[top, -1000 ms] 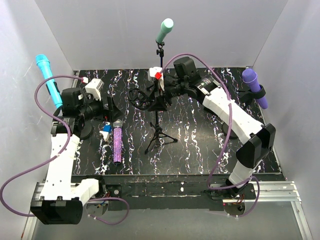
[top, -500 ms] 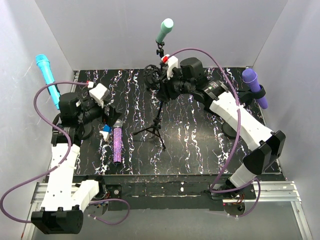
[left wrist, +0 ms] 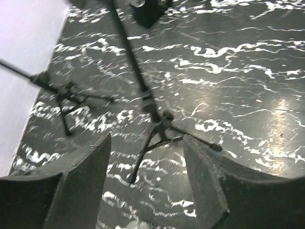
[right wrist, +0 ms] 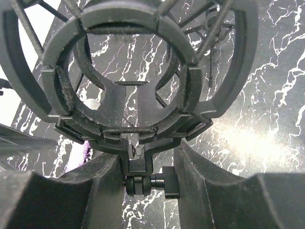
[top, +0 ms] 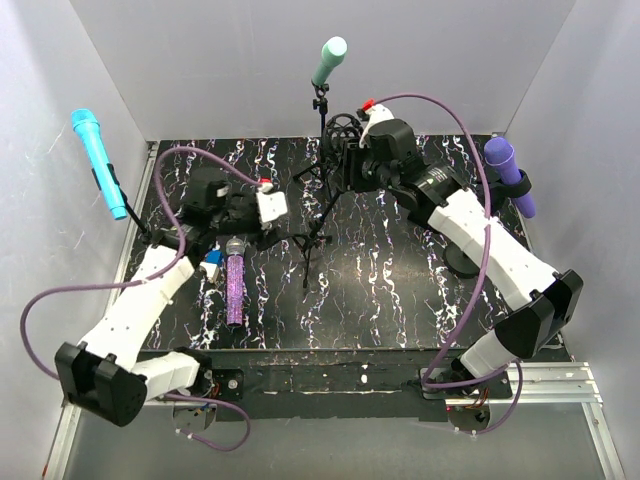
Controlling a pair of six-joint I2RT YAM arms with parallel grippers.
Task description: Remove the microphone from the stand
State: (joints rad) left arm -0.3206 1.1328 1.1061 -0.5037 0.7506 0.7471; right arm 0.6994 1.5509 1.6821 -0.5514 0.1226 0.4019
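Lying flat on the black marbled bench [top: 400, 290] beside the left arm is the glittery purple microphone [top: 235, 285], out of its holder, while a teal microphone [top: 328, 60], a blue microphone [top: 97, 160] and a violet microphone [top: 510, 175] sit raised around the edges. The right hand [top: 347, 160] is clenched on the leaning tripod stand [top: 322, 215], and its wrist view and the top view show the ring mount [right wrist: 128, 71] empty. The left hand [left wrist: 147, 138] is released, grasping nothing, with tripod legs visible between its fingers.
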